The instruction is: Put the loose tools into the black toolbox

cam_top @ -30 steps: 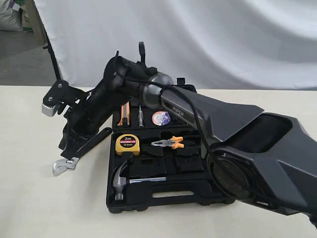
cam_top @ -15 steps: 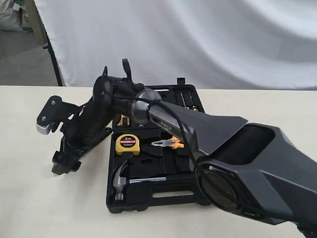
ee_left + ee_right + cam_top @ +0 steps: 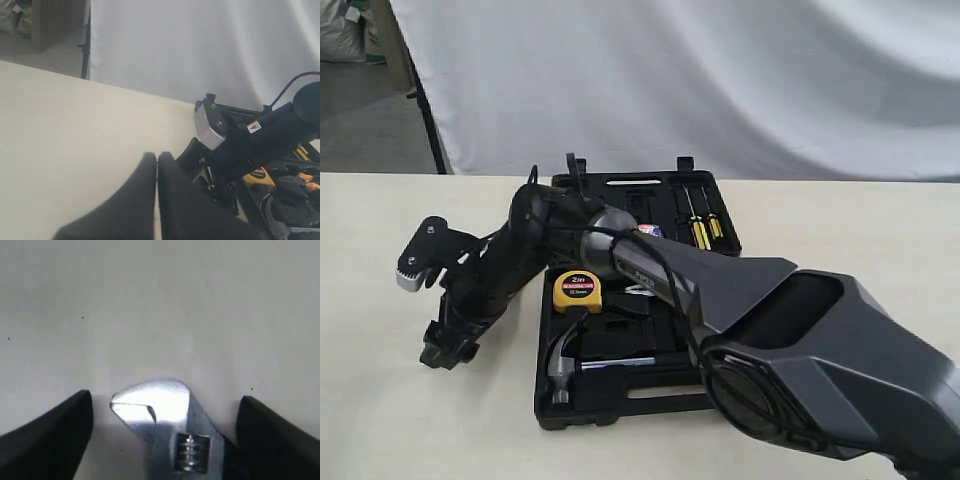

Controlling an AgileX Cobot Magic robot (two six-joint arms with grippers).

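Observation:
My right arm reaches across to the table left of the black toolbox (image 3: 620, 405). Its gripper (image 3: 445, 345) points down at the table and hides the adjustable wrench in the exterior view. In the right wrist view the wrench's silver head (image 3: 160, 410) lies on the table between the spread fingers of the open right gripper (image 3: 166, 399); neither finger touches it. The claw hammer (image 3: 565, 360) lies in the box's front half. A sliver of the tape roll (image 3: 648, 230) shows behind the arm. My left gripper (image 3: 157, 159) is shut and empty above bare table.
A yellow tape measure (image 3: 577, 290) sits in the box, with yellow-handled screwdrivers (image 3: 698, 225) in the rear half. The orange-handled pliers are mostly hidden by the right arm. A white backdrop hangs behind the table. The right arm's wrist (image 3: 260, 140) is well away from my left gripper.
The right gripper has swung down and to the left over the wrench, which now is hidden in the exterior view. The arm's shift uncovered the box's rear half.

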